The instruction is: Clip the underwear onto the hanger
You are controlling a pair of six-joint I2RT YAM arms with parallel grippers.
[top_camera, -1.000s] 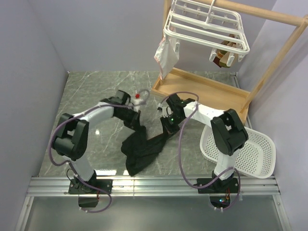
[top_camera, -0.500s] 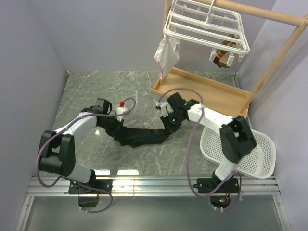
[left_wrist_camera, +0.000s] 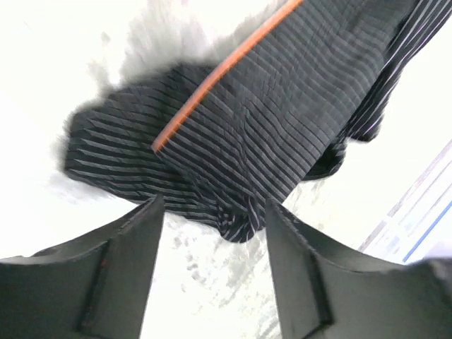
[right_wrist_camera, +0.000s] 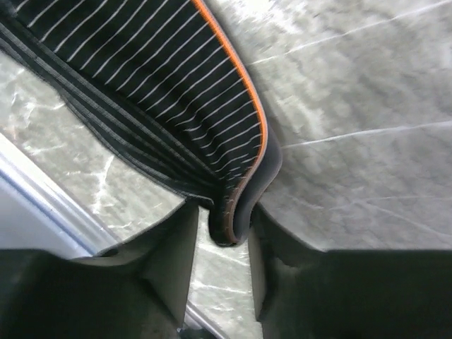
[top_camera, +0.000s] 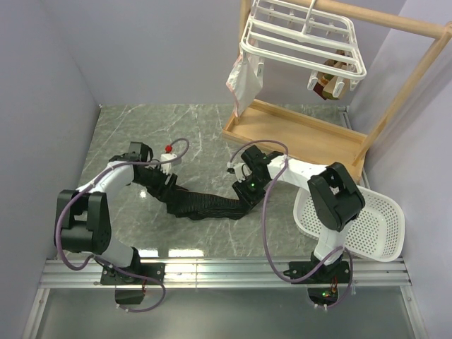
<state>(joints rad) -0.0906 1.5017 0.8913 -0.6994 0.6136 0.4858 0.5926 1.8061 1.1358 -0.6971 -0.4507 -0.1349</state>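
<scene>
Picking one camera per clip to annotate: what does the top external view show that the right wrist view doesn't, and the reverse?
Only top external: the hanger hanging on the wooden frame, the white basket, and the whole length of the stretched-out underwear. Only right wrist: the orange-trimmed edge sitting between the right fingers, with a gap on one side, and the fabric's thin white stripes. Both: the black underwear lying on the marble table.
</scene>
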